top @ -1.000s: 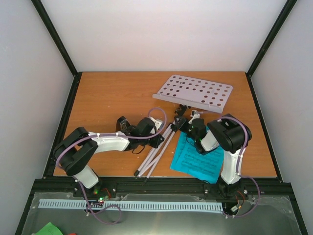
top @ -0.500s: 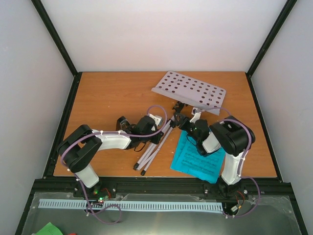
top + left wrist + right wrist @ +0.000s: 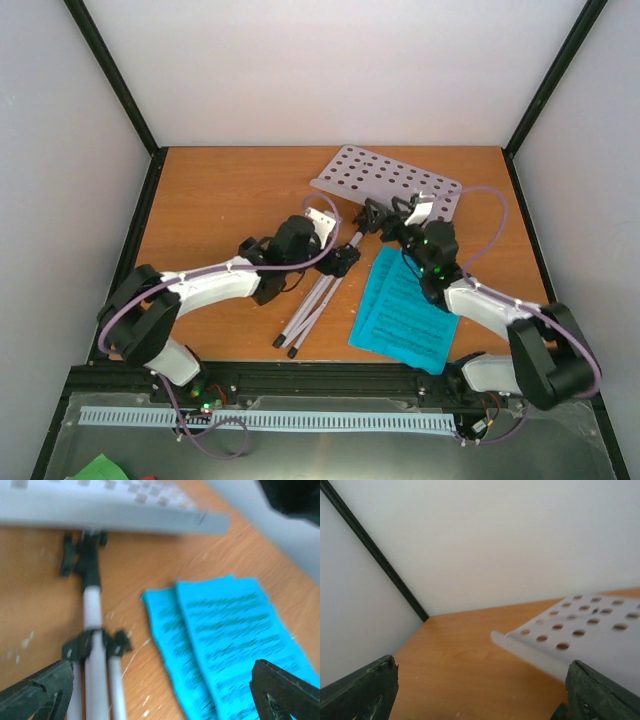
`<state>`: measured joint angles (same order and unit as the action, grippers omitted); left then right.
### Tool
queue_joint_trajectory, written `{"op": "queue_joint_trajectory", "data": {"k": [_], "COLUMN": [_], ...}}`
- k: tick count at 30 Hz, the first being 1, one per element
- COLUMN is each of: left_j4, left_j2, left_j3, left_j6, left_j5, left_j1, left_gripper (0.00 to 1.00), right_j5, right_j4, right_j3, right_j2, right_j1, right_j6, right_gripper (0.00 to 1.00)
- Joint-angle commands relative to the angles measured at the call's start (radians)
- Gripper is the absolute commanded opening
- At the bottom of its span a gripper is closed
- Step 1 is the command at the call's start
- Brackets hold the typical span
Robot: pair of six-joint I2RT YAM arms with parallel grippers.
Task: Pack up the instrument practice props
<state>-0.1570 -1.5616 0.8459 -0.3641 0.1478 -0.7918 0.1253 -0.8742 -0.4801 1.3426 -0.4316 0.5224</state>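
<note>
Change: the right arm is now stretched out toward the far edge, and the left gripper (image 3: 345,262) is carried further along the stand's shaft than a second ago.
Music stand (image 3: 385,185): laid on the table (image 3: 215,200), with the perforated tray by the far edge and the folded legs pointed at the near edge.
Sheet music (image 3: 405,315): laid flat toward the near right corner, just beside the legs.
Left gripper: fingers (image 3: 42,687) held wide apart over the shaft.
Right gripper (image 3: 377,216): fingers (image 3: 362,685) spread apart at the tray's near rim.
</note>
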Motion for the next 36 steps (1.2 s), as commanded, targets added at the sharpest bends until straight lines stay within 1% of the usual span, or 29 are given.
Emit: {"op": "queue_joint_trajectory", "data": {"k": [1, 2, 4, 6, 9, 10, 12, 15, 18, 19, 21, 23, 25, 28, 30, 31, 32, 36], "left_j4": [0.04, 0.056, 0.105, 0.161, 0.192, 0.204, 0.219, 0.231, 0.18, 0.155, 0.101, -0.011, -0.128, -0.393, -0.546, -0.596, -0.597, -0.688], "left_j2": [0.112, 0.127, 0.155, 0.177, 0.219, 0.236, 0.273, 0.347, 0.434, 0.449, 0.458, 0.449, 0.429, 0.423, 0.419, 0.414, 0.412, 0.395], "left_j3": [0.136, 0.166, 0.228, 0.291, 0.344, 0.351, 0.34, 0.274, 0.148, 0.103, 0.002, -0.124, -0.239, -0.439, -0.535, -0.563, -0.565, -0.589], "left_j6": [0.099, 0.121, 0.154, 0.161, 0.142, 0.136, 0.118, 0.084, 0.03, 0.015, 0.003, -0.015, -0.044, -0.065, -0.055, -0.052, -0.039, 0.071], "left_j5": [0.079, 0.083, 0.079, 0.13, 0.235, 0.251, 0.272, 0.31, 0.366, 0.382, 0.371, 0.346, 0.299, 0.175, 0.115, 0.077, 0.032, -0.007], "left_j1": [0.009, 0.01, 0.023, 0.074, 0.22, 0.278, 0.433, 0.659, 0.899, 0.964, 1.066, 1.137, 1.18, 1.184, 1.183, 1.184, 1.184, 1.184], "left_gripper": [0.99, 0.99, 0.99, 0.99, 0.99, 0.99, 0.99, 0.99, 0.99, 0.99, 1.0, 1.0, 0.99, 0.99, 1.0, 0.99, 0.99, 0.99], "right_j5": [-0.109, -0.144, -0.188, -0.189, -0.174, -0.173, -0.167, -0.134, -0.115, -0.111, -0.111, -0.124, -0.151, -0.186, -0.198, -0.2, -0.202, -0.197], "right_j4": [0.478, 0.539, 0.626, 0.684, 0.775, 0.793, 0.806, 0.785, 0.731, 0.71, 0.648, 0.549, 0.426, 0.293, 0.219, 0.18, 0.148, 0.043], "right_j3": [-0.145, -0.17, -0.201, -0.219, -0.242, -0.24, -0.216, -0.144, -0.069, -0.047, 0.002, 0.067, 0.15, 0.218, 0.247, 0.26, 0.27, 0.286], "right_j2": [-0.172, -0.207, -0.274, -0.342, -0.395, -0.408, -0.44, -0.491, -0.51, -0.507, -0.491, -0.476, -0.449, -0.4, -0.369, -0.351, -0.335, -0.249], "right_j1": [0.022, 0.029, 0.055, 0.097, 0.177, 0.204, 0.268, 0.361, 0.444, 0.463, 0.487, 0.491, 0.491, 0.491, 0.491, 0.491, 0.491, 0.491], "right_j6": [-0.277, -0.318, -0.375, -0.41, -0.408, -0.401, -0.382, -0.341, -0.33, -0.327, -0.308, -0.294, -0.301, -0.34, -0.368, -0.382, -0.393, -0.425], "right_gripper": [0.93, 0.99, 1.0, 1.0, 1.0, 1.0, 1.0, 1.0, 1.0, 1.0, 1.0, 1.0, 1.0, 1.0, 1.0, 1.0, 1.0, 1.0]}}
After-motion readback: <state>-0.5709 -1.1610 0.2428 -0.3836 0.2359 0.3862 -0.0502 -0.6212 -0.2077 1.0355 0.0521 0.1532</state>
